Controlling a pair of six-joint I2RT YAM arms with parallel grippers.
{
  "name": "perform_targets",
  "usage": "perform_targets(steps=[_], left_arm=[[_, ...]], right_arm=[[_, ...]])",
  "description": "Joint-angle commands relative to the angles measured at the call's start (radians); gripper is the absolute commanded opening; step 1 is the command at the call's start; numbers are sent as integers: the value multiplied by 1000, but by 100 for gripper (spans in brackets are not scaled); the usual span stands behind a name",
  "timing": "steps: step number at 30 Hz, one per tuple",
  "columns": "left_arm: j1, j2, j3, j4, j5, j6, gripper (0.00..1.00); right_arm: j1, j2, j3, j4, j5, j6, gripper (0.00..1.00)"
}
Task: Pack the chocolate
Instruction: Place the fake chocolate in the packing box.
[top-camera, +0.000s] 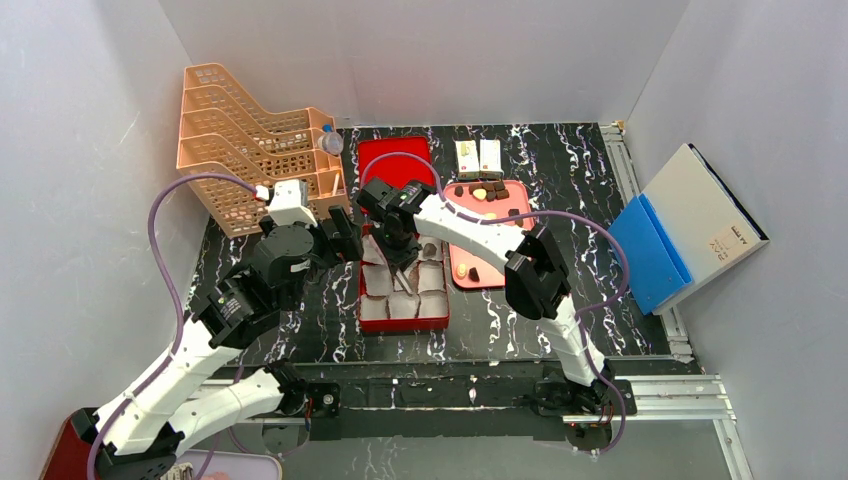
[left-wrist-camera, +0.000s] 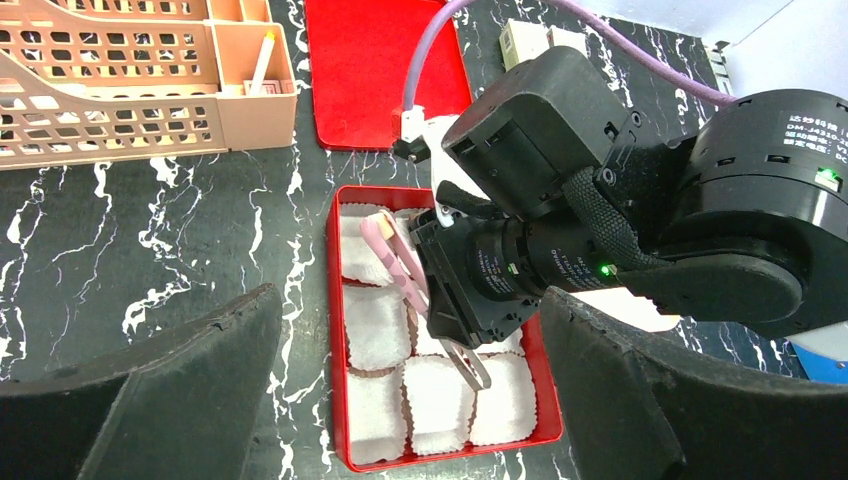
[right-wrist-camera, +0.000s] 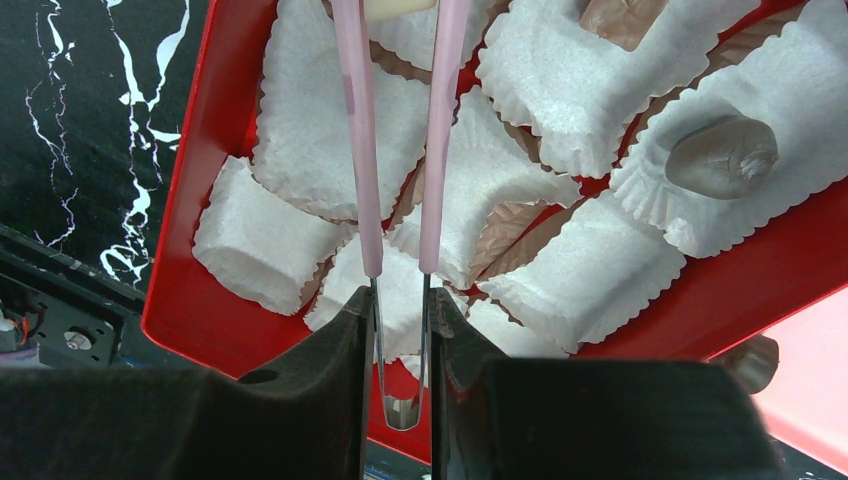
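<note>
Above crinkled paper cups (right-wrist-camera: 325, 130), right end effector (right-wrist-camera: 400, 312) clamped on slim pink tweezers (right-wrist-camera: 352, 150) with pale chocolate (right-wrist-camera: 400, 6); left end effector (left-wrist-camera: 408, 300) apart.

The right tool (right-wrist-camera: 400, 320) clamps pink tweezers (right-wrist-camera: 358, 150), whose tips pinch a pale chocolate (right-wrist-camera: 400, 7) above white paper cups (right-wrist-camera: 330, 130) in a red box (right-wrist-camera: 205, 170). Two brown chocolates (right-wrist-camera: 722, 157) sit in cups on the right.

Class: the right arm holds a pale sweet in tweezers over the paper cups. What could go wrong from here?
The pale chocolate is pinched only at the tips of the tweezers held by the right gripper; it might slip. The paper cups lie crowded and tilted; it could land between them. The open left gripper hangs near the right arm; they might bump.
</note>
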Motion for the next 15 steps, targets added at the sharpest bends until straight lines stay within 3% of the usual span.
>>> perform_targets(steps=[1,15], left_arm=[[-1,-10,14,-17,-28,1,98],[-1,9,18,-11,-32,12,99]], right_arm=[[6,-4,42,-15,-9,7,23],[6,2,48,-5,-9,0,36]])
